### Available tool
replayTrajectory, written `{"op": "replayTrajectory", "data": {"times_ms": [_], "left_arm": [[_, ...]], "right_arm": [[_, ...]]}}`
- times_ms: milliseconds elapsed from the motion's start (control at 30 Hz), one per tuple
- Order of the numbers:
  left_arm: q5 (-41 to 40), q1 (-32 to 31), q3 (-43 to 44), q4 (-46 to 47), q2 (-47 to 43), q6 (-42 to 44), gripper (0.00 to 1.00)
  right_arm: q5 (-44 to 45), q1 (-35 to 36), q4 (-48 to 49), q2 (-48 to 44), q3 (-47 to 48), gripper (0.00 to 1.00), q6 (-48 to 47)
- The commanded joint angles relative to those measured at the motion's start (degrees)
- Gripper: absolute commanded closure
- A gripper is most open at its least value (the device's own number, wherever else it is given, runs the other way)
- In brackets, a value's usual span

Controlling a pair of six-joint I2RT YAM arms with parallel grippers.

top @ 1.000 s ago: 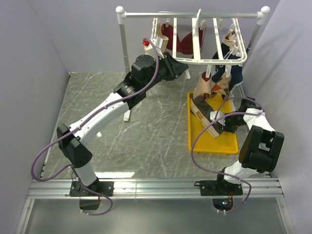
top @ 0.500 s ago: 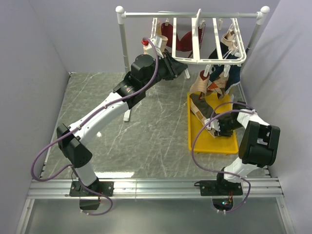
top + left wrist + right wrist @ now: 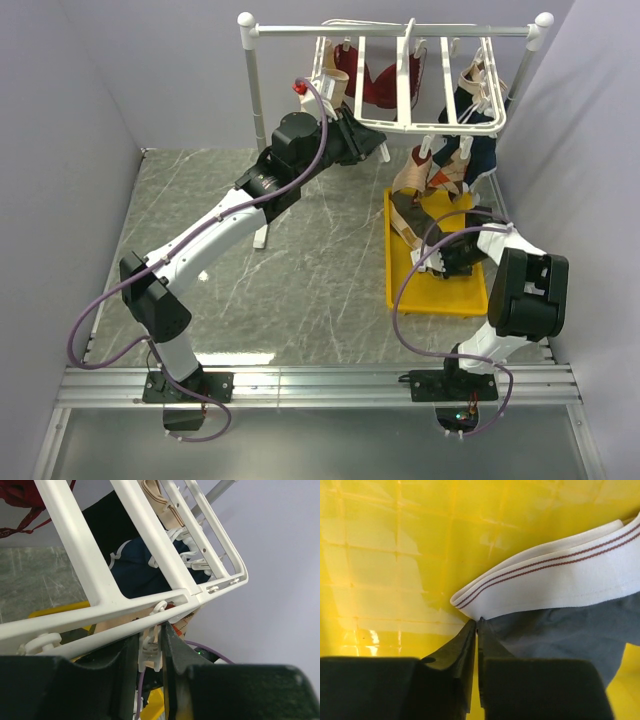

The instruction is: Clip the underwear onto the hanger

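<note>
**A:** From above, where is the underwear (image 3: 410, 222)?

**B:** It lies in the yellow tray (image 3: 440, 298) on the right side of the desk (image 3: 300, 260), below the near right corner of the hanger (image 3: 432, 128). The right tool (image 3: 443, 260) sits low over the tray at the garment's near end. How far it is open I cannot tell from up here.

**A:** And the left tool (image 3: 376, 146)?

**B:** It is raised to the hanger's front rail, well apart from the underwear.

**A:** The left wrist view?

**B:** The two fingers (image 3: 175, 652) stand narrow, with a small white clip (image 3: 150, 652) that dangles from the front rail pressed between them. Behind the slats hangs a navy garment (image 3: 135, 575). Some red underwear appears at the top left.

**A:** The right wrist view?

**B:** The tips are pinched together on the garment's edge, right where the pale striped band (image 3: 545, 585) meets the dark grey fabric. The rest of the cloth spreads right of the tips, lying on the tray floor.
</note>
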Motion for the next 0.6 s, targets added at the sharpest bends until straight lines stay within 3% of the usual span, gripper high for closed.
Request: {"op": "replayTrajectory", "data": {"times_ms": [0,400,567], "left_arm": [[2.0,-0.1,0.7,0.9,0.1,0.0,1.0],[2.6,-0.1,0.3,1.2,0.1,-0.9,1.0],[3.0,-0.1,-0.1,1.3,-0.2,-1.2,1.0]], "right_arm": [[0.1,0.9,-1.0,-0.6,-0.4,0.97,0.7],[-9.4,1.9,-25.3,-15.4,9.4,1.0,3.2],[-12.2,2.6,-28.1,-13.0,12.5,1.0,9.3]]}}
